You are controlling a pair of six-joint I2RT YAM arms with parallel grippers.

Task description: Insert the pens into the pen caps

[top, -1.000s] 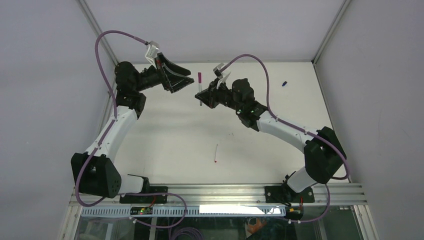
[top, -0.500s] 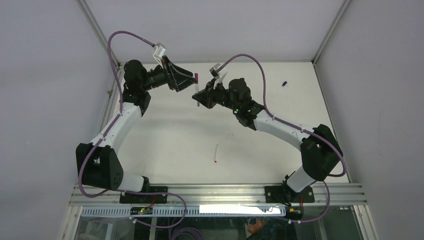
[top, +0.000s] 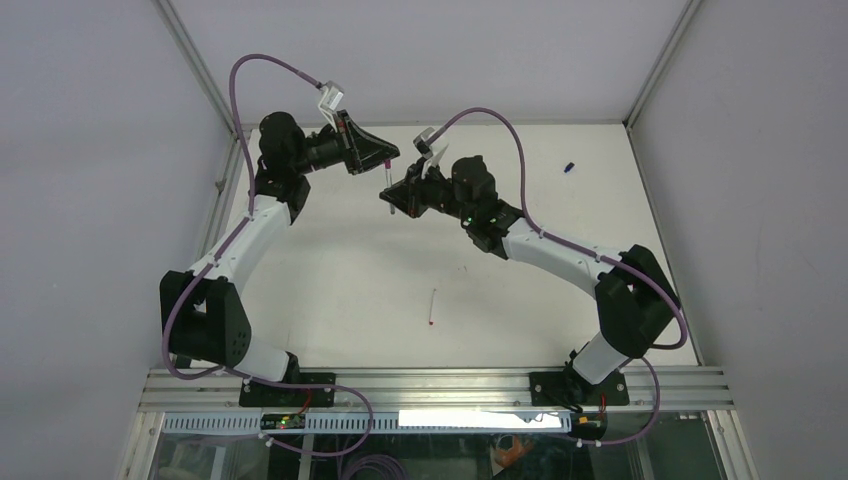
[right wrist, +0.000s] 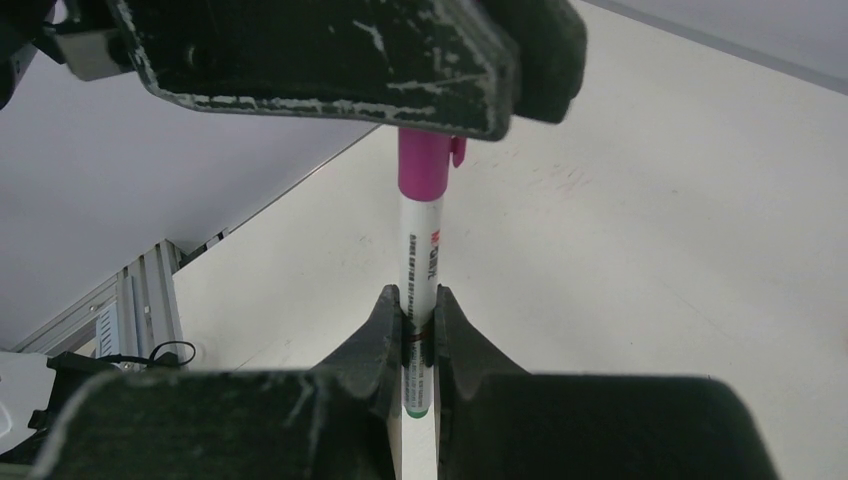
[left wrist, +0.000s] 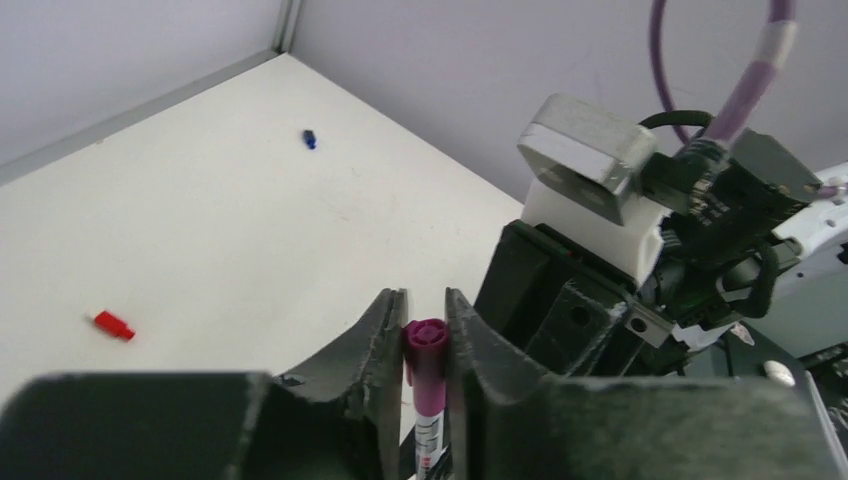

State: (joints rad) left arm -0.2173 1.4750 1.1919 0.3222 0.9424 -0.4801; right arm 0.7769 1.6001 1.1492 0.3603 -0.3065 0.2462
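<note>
Low in the middle of the top view, a red-tipped pen (top: 432, 305) lies uncapped on the table (top: 330, 270). Higher up, the right gripper (right wrist: 412, 305) pinches another pen (right wrist: 418, 255), with the magenta cap (right wrist: 424, 165) seated on its end. The left gripper (left wrist: 425, 305) stands narrow about that cap; whether it presses, I cannot tell. A red cap (left wrist: 113, 324) sits at the left of the left wrist view. A blue cap (top: 568, 167) lies loose at the far upper right. One pair looks joined and two remain; a third pen is not in sight.

- white pen (right wrist: 421, 262): upright, its lower barrel pinched in the right gripper (right wrist: 418, 312).
- magenta cap (left wrist: 427, 350): on that pen's top end, hugged on both sides by the left gripper (left wrist: 426, 305).
- red-tipped pen (top: 432, 307): lying flat, well apart from both grippers.
- blue cap (left wrist: 310, 139) and red cap (left wrist: 113, 324): lying loose, well apart from the left gripper.
</note>
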